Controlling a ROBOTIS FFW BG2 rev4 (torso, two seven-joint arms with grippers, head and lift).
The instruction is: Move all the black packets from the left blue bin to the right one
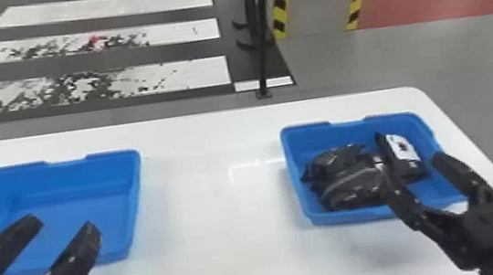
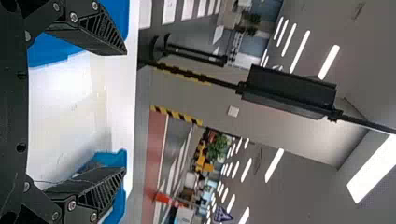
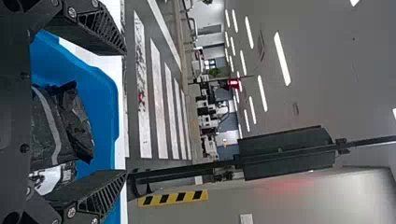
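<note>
Since the black packets (image 1: 348,182) look light, limp and slippery, a broad pinch across one's thick middle should hold best; they lie in the blue bin (image 1: 349,216) at centre right, while the left end effector (image 1: 62,224) and right end effector (image 1: 413,166) gape, empty.

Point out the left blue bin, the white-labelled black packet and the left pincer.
Left blue bin (image 1: 71,175): head view, on its far wall.
White-labelled black packet (image 1: 403,147): head view, on its label.
Left pincer (image 1: 62,224): head view, midway between its fingertips.
</note>
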